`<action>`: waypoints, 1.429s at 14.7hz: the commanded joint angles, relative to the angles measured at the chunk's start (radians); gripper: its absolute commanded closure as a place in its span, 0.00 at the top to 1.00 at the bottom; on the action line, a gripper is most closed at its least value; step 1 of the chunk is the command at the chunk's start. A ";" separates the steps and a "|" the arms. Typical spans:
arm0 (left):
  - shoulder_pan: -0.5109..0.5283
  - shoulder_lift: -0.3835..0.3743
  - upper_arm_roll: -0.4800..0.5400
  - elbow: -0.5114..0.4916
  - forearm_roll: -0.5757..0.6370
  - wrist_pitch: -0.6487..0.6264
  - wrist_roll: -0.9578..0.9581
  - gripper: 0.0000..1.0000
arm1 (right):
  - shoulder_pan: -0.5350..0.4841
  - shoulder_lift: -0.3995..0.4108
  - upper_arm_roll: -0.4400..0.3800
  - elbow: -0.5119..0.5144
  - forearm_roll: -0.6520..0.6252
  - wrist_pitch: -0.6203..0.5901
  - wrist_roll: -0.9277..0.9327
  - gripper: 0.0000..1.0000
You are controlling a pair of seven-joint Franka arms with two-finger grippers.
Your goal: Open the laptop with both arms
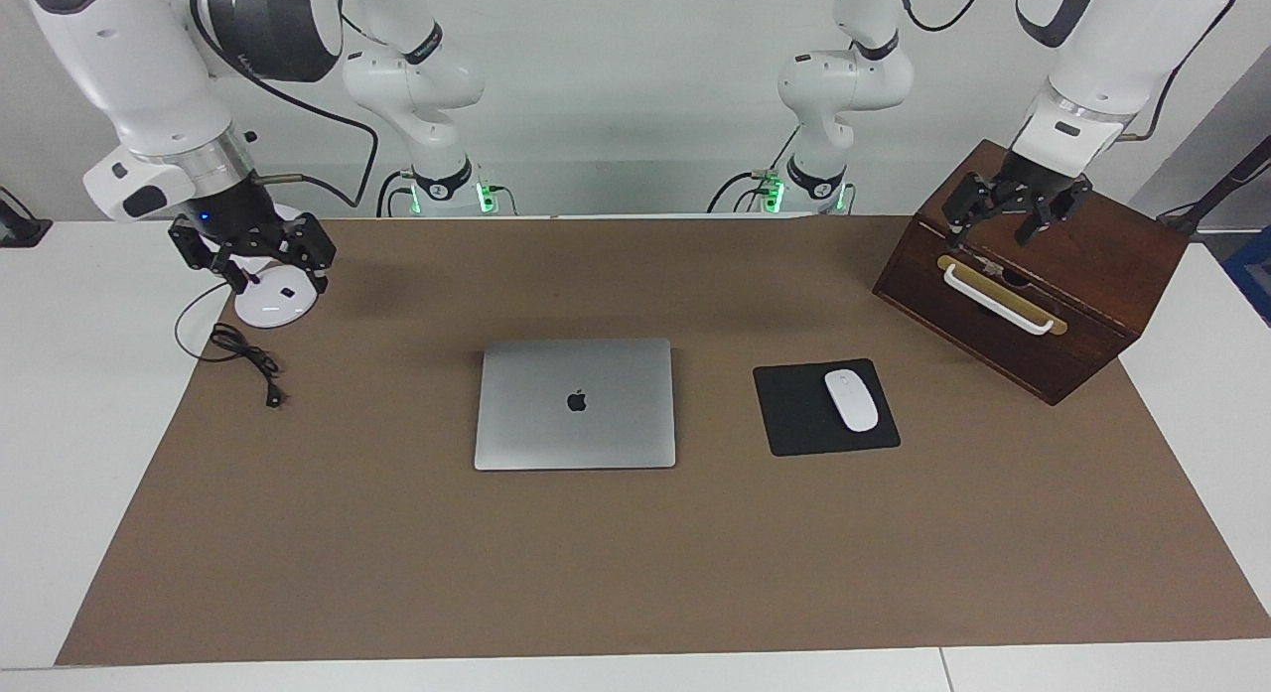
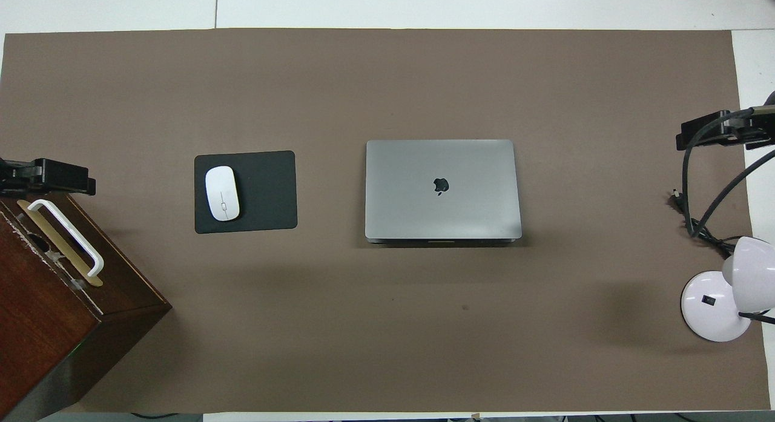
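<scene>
Closed laptop (image 1: 575, 403) lies flat; left pincer (image 1: 1003, 227) released, right pincer (image 1: 250, 260) open.

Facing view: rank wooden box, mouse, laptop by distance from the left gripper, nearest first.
From the left gripper:
1. Wooden box, directly under it at the left arm's end of the table.
2. Mouse, on the black pad toward the table's middle.
3. Laptop, closed, at the middle.

Laptop (image 2: 442, 189) shut, flat mid-bench on brown mat (image 2: 387, 325). White mouse (image 2: 222, 193) on black pad (image 2: 245, 192) beside it. Wooden box (image 2: 54, 313), lamp (image 2: 720, 301) at ends; both grippers open.
</scene>
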 commanded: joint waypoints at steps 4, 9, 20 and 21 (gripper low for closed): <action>-0.004 -0.006 0.000 0.001 0.015 -0.012 0.009 1.00 | -0.010 -0.004 0.007 -0.011 0.003 0.009 0.014 1.00; -0.004 -0.006 -0.003 0.003 0.015 -0.015 0.011 1.00 | -0.010 -0.004 0.007 -0.011 0.003 0.009 0.014 1.00; -0.005 -0.016 -0.008 -0.011 0.013 0.020 0.003 0.16 | -0.010 -0.004 0.007 -0.011 0.003 0.009 0.012 1.00; -0.004 -0.016 -0.006 -0.013 0.013 0.028 0.003 0.00 | -0.010 -0.004 0.007 -0.011 0.003 0.009 0.012 1.00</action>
